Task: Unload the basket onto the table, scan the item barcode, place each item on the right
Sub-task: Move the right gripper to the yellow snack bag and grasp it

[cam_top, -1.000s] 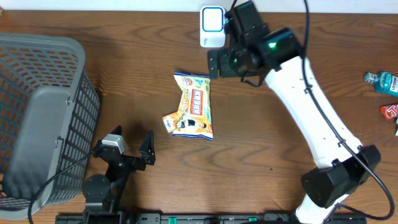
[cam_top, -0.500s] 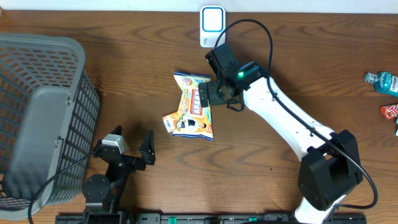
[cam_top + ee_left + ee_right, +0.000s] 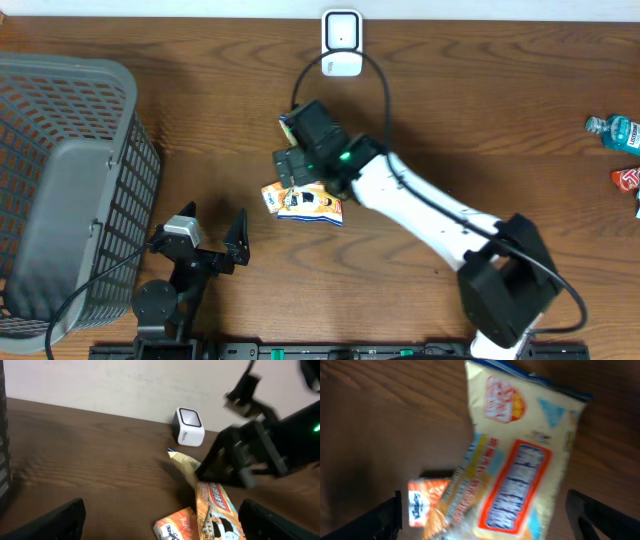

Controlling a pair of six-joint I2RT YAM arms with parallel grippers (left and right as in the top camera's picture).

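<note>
One light, crinkly snack bag (image 3: 520, 470) lies mid-frame on the worktop (image 3: 200, 100), right hand (image 3: 298, 165) hovering spread wide just above, and that film looks slippery and soft, so pinch across its narrow middle.

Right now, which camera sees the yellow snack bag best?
The right wrist view. There the snack bag fills most of the picture, seen from straight above, though it is blurred. In the overhead view the right arm covers most of it. The left wrist view shows it from the side, cut off at the bottom edge.
</note>
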